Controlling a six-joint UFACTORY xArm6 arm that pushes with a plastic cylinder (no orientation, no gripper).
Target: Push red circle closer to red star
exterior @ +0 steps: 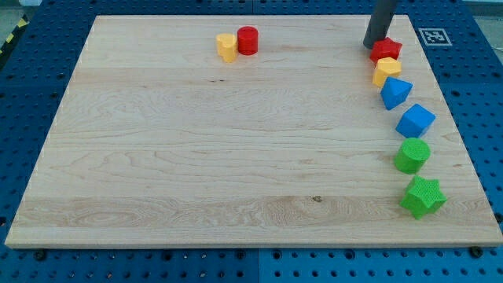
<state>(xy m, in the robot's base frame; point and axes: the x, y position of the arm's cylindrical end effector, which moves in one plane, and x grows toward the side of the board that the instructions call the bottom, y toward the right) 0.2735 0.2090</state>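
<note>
The red circle (248, 39) stands near the view's top, left of centre, touching a yellow heart-like block (227, 47) on its left. The red star (386, 51) lies at the view's upper right, at the head of a column of blocks. My rod comes down from the view's top edge and my tip (373, 45) rests on the board just left of the red star, touching or nearly touching it. The red circle is far to the left of my tip.
Below the red star, down the view's right side: a yellow block (387, 71), a blue triangle-like block (395, 93), a blue cube (415, 120), a green circle (412, 155), a green star (423, 196). The wooden board (196, 157) lies on a blue perforated table.
</note>
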